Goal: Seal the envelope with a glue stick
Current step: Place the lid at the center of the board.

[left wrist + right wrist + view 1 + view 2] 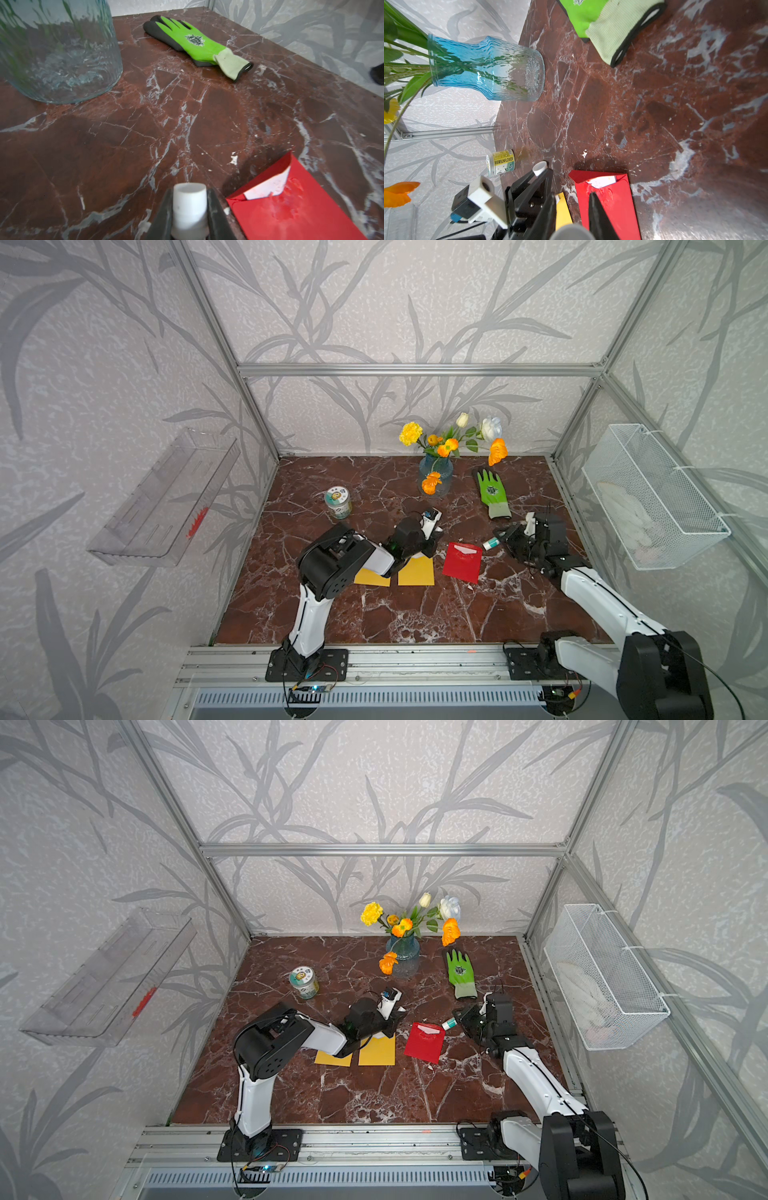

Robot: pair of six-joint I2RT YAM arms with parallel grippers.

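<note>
A red envelope (462, 562) (424, 1042) lies flat on the marble table, its flap raised so the white lining shows (270, 185) (602, 180). My right gripper (505, 540) (572, 199) is shut on the glue stick (491, 544) (449, 1024). The stick's uncapped tip points at the envelope's far right corner, just beside it. From the right wrist the stick shows only as a grey round end (572, 232). Left of the envelope, my left gripper (437, 536) (190, 207) is shut on the white cap (190, 199) (540, 166).
Two yellow envelopes (415, 572) (372, 577) lie under the left arm. At the back stand a blue glass vase of flowers (435, 477), a green glove (492, 491) and a small jar (338, 502). A wire basket (652, 497) hangs on the right wall, a clear shelf (166, 497) on the left.
</note>
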